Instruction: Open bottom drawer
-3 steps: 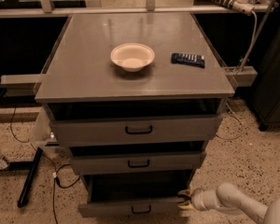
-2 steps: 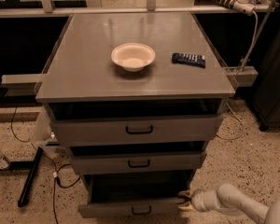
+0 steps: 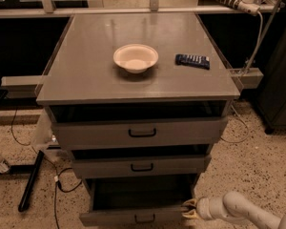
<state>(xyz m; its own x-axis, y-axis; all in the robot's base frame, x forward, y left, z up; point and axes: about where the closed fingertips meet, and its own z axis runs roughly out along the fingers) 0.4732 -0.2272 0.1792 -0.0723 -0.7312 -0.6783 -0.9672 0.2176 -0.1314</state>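
A: status on the bottom drawer?

B: bottom drawer (image 3: 133, 217) is partly out. Its front sits forward of the middle drawer (image 3: 141, 166) above it, and a dark cavity shows behind the panel. The small black loop handle (image 3: 144, 218) is at the centre of the front, right at the lower edge of the view.

A: where's your gripper?

B: my gripper (image 3: 188, 209) is low, at the right end of that drawer front. It's at the corner, not on the handle. It's either touching the panel edge or just beside it; can't say which. My arm (image 3: 236, 208) comes in from the lower right, near-horizontal.

A: open or closed?

B: a little open, with the fingers apart.

A: any change vs a second ago?

B: barely any. The gripper sits at the same corner and the drawer stands out a little further than it did.

A: rest of the cabinet?

B: top drawer (image 3: 142, 133) and middle drawer are each a little ajar, same as before. On the cabinet top (image 3: 86, 68), the bowl (image 3: 136, 57) and the dark flat bar (image 3: 193, 60) sit well apart; neither has moved.
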